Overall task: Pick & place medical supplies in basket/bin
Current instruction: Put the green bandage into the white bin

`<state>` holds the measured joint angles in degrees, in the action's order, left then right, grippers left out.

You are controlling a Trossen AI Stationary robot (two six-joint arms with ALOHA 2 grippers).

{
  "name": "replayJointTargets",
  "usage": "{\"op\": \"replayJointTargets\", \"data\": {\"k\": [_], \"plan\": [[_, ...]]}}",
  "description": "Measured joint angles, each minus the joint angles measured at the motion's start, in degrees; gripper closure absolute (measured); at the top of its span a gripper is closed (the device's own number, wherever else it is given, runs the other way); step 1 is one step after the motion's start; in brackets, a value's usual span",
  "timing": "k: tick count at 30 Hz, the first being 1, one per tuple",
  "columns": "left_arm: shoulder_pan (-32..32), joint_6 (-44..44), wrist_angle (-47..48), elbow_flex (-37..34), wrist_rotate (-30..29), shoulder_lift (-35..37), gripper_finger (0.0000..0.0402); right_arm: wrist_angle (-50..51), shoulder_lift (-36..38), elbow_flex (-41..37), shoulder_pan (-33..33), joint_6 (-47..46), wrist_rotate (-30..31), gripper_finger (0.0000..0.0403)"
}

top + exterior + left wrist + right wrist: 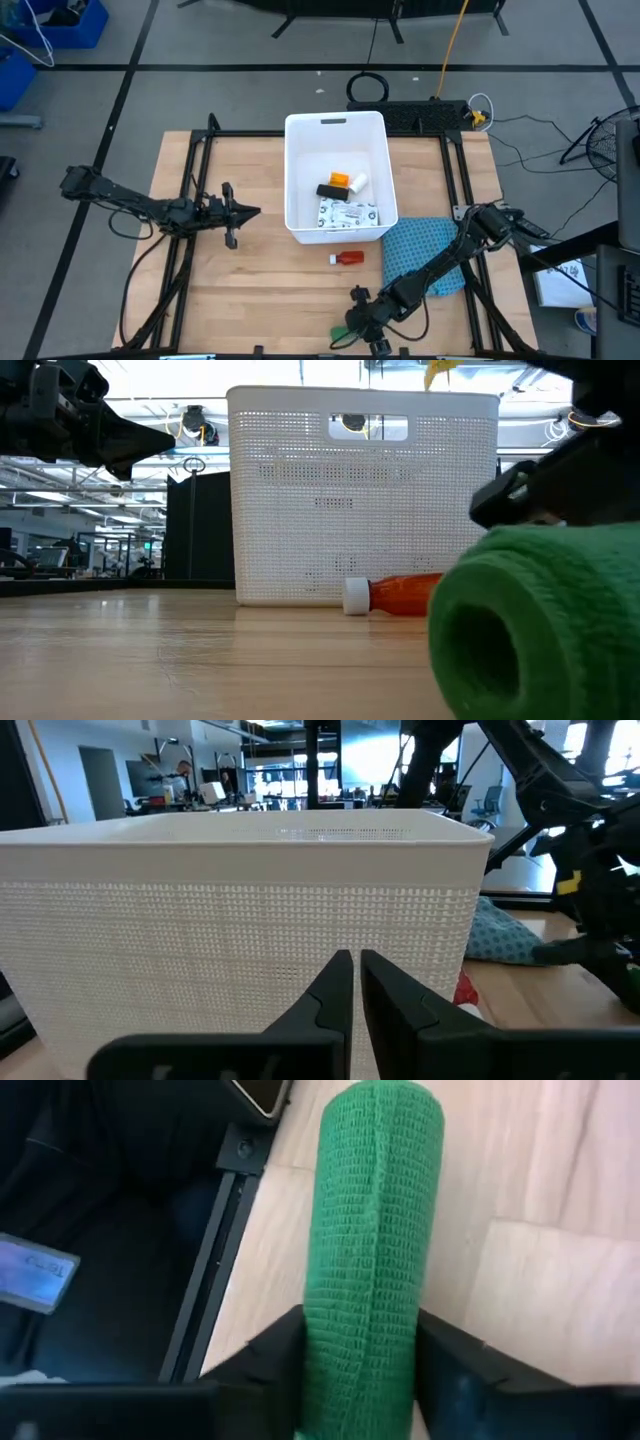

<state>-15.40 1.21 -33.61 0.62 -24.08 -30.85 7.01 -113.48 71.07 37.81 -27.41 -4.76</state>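
The right end effector (362, 1370) is positioned at the near edge of the wooden surface (270, 290), with its two fingers (268, 1355) clamped against opposite sides of a green bandage roll (372, 1240); the roll projects forward between them. In the low view the roll (540, 625) fills the near right foreground, its hollow end facing the camera. The left end effector (248, 211) is held above the surface just left of the white perforated bin (335, 130), its fingers (325, 995) nearly together with only a thin gap and gripping nothing. The bin stands at the centre of the surface and contains an orange piece (339, 180), a small white bottle (358, 182), a black block (331, 191) and a white flat packet (348, 214). A small red bottle (348, 258) with a white cap lies on its side on the surface just in front of the bin, between the bin and the right end effector. A blue-teal patterned cloth (425, 245) lies to the right of the bin, partly beneath the right arm.
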Motion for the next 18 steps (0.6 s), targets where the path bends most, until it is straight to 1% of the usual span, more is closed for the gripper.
{"op": "replayJointTargets", "data": {"k": [4, 6, 8, 11, 13, 16, 18], "plan": [[0.0, -0.2, 0.0, 0.0, 0.0, 0.0, 0.0388, -0.9, 3.2, -0.1, -0.4, 4.2, 0.5, 0.032], [0.0, -0.4, 0.1, 0.0, 0.0, 0.0, 0.0392, -1.0, 6.3, -0.1, -0.5, 7.0, 0.6, 0.0344], [0.0, -0.5, 0.2, 0.0, 0.0, 0.0, 0.0396, -1.0, 9.9, -0.1, -0.5, 10.5, 0.8, 0.036], [0.0, -0.5, 0.5, 0.0, 0.0, 0.0, 0.0399, -0.4, 17.1, -0.8, -0.2, 17.0, 2.3, 0.0361], [0.0, -0.5, 0.5, 0.0, 0.1, 0.0, 0.0397, -0.8, 23.3, -2.6, -0.2, 20.8, 4.5, 0.0354], [0.0, -0.7, 0.5, 0.0, 0.1, 0.0, 0.0386, -2.5, 33.8, -7.7, -0.6, 24.7, 7.3, 0.0342], [0.0, -0.7, 0.7, 0.0, 0.1, 0.0, 0.0379, -5.0, 41.7, -12.5, -1.2, 26.1, 7.7, 0.0341]]}}
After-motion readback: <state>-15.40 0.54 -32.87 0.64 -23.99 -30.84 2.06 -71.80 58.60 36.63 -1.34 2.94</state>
